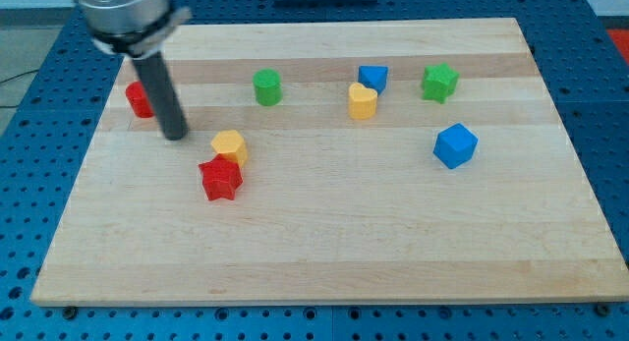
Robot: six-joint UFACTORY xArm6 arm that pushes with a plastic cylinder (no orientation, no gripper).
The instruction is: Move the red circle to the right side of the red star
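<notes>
Tip (175,137) beside red circle (139,100)

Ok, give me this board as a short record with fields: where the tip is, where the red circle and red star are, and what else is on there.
tip: my tip rests on the wooden board, just right of the red circle
red circle: red round block at the view's left, partly hidden by the rod
red star: red star block below and right of my tip, touching a yellow block
others: green round block, yellow heart block, blue block, green star block, blue cube
task state: red circle is left of the red star
</notes>
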